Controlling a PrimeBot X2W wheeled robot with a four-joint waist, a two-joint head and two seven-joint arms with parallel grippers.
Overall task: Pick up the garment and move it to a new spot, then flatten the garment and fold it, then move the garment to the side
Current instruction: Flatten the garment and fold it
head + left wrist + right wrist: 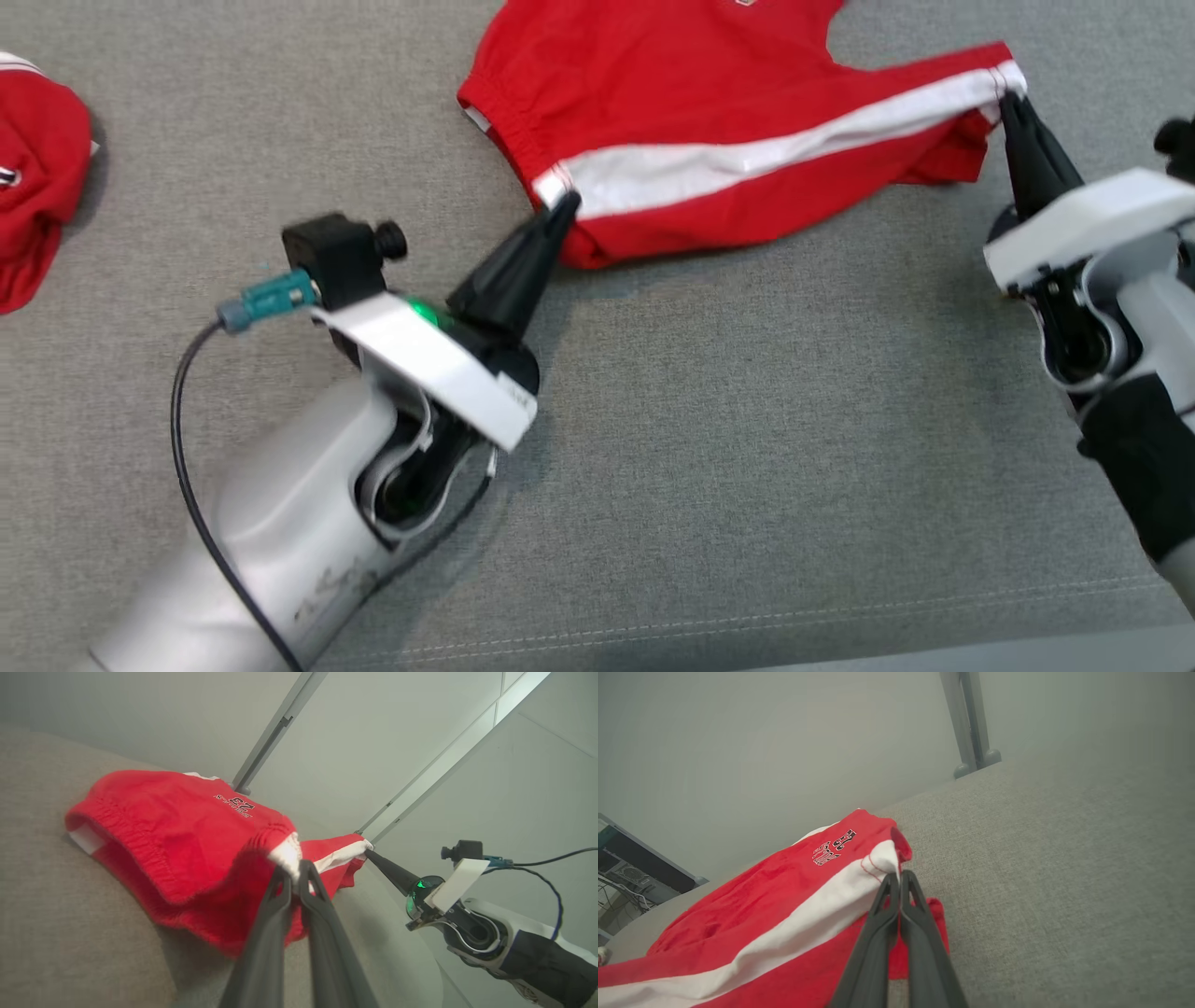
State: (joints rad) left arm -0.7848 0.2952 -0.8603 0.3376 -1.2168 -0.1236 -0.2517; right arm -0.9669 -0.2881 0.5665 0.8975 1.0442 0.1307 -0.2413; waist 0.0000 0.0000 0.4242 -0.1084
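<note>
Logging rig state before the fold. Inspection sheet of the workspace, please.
Surface: grey fabric surface, stitched seam near the front edge.
Job's things: red shorts, white side stripe, stretched between both claws.
Clutter: second red garment, bunched, far left.
Grippers: left claw shut on the stripe's waistband end; right claw shut on its hem end.
Cables: black cable, teal plug, at the left wrist camera.
Surroundings: pale wall, metal post.

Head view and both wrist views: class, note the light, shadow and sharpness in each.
Head view: even light, soft shadow by the left gripper, right gripper slightly blurred. Left wrist view: red shorts crisp, near fingers soft. Right wrist view: milky haze over the background.
</note>
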